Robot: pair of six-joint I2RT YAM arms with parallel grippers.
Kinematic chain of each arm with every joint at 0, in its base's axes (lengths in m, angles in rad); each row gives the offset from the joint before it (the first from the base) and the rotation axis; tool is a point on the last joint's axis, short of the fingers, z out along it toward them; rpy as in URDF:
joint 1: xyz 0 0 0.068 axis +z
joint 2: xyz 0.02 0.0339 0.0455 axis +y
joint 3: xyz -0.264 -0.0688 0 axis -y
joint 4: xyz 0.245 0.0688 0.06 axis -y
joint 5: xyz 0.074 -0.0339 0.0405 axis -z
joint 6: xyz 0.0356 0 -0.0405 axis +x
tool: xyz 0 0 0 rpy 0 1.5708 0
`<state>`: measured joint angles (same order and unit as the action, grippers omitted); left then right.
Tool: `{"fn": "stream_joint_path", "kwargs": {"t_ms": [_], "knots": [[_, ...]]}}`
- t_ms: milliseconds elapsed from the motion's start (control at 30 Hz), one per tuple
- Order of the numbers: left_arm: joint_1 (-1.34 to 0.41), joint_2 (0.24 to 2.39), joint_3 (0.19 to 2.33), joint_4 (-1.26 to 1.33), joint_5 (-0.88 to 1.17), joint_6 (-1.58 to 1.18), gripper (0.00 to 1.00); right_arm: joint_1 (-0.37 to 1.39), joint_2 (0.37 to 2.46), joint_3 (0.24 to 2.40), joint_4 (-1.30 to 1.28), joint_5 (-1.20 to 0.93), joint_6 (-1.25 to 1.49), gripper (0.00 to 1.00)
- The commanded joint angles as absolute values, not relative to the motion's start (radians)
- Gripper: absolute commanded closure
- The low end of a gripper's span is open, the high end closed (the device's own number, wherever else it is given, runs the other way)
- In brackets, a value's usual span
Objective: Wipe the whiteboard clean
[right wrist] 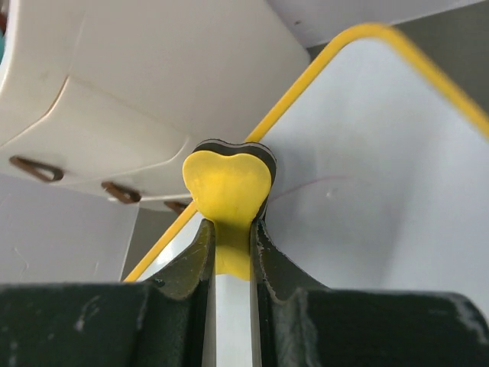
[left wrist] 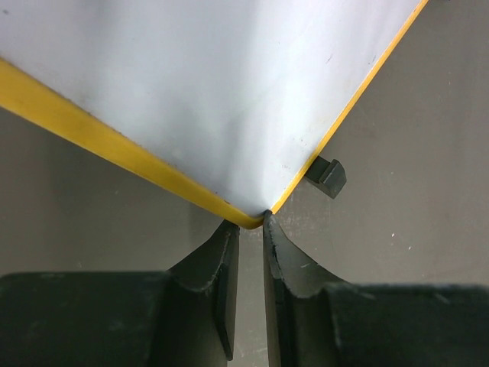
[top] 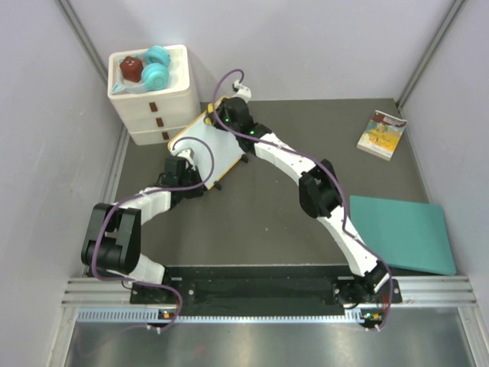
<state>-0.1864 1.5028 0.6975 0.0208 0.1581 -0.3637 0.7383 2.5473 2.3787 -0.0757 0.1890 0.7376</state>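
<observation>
My right tool (right wrist: 231,229) pinches a yellow eraser (right wrist: 228,183) on the whiteboard (right wrist: 367,191); my left tool (left wrist: 250,229), narrow, meets its corner, grip unclear, over grey worktop (left wrist: 412,191).

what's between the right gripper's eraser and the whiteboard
Nothing visible. The yellow heart-shaped eraser in the right gripper is already at the whiteboard frame edge, close to the white drawer box. The left gripper pinches the opposite corner.
</observation>
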Motion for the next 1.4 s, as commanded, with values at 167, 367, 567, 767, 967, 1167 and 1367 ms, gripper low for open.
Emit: {"fn": "stream_joint_path", "kwargs": {"t_ms": [167,367,567,767,967,1167,1367], "knots": [[-0.206,1.500,0.695,-0.038,0.132,-0.322,0.93,0.683,2.571,2.404,-0.078,0.170,0.767,1.00],[-0.207,1.500,0.693,-0.038,0.129,-0.322,0.93,0.738,2.595,2.433,-0.084,0.172,0.718,1.00],[-0.210,1.500,0.695,-0.040,0.129,-0.322,0.93,0.781,2.597,2.460,-0.084,0.195,0.667,1.00],[-0.210,1.500,0.695,-0.041,0.126,-0.321,0.93,0.784,2.563,2.447,-0.069,0.212,0.657,1.00],[-0.213,1.502,0.696,-0.041,0.126,-0.321,0.94,0.781,2.540,2.428,-0.026,0.213,0.664,1.00],[-0.212,1.491,0.693,-0.037,0.126,-0.321,0.94,0.775,2.514,2.396,-0.008,0.190,0.667,1.00],[-0.213,1.310,0.583,0.034,0.109,-0.318,0.94,0.764,2.416,2.248,0.075,0.164,0.667,1.00]]}}
